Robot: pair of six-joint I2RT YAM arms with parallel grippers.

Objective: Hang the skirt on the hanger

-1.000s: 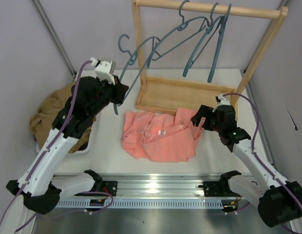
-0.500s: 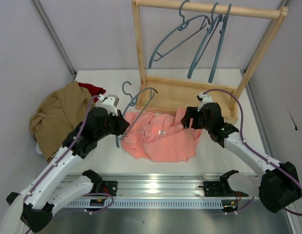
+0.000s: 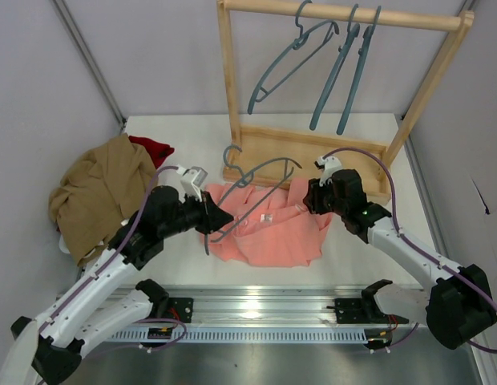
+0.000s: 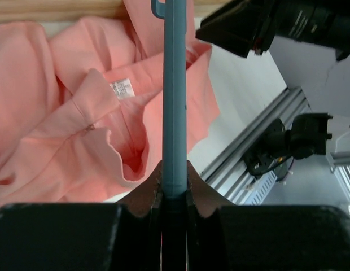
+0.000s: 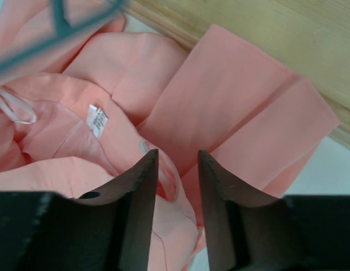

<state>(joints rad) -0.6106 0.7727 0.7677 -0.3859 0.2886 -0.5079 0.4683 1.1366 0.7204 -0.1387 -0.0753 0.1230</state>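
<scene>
Our left claw (image 4: pixel 174 183) pinches the hanger (image 4: pixel 175 84), whose bar runs straight out over the skirt (image 4: pixel 68 113) crumpled on the desk (image 3: pixel 184 132), toward the right claw (image 5: pixel 178 164). That one, nearer the cloth, stands narrowly parted astride a skirt fold; whether it grips, we cannot tell.

We could not read the label (image 5: pixel 97 120) inside the skirt (image 5: pixel 231 107); the hanger (image 4: pixel 174 96) ran past the left wrist view's top edge.
</scene>
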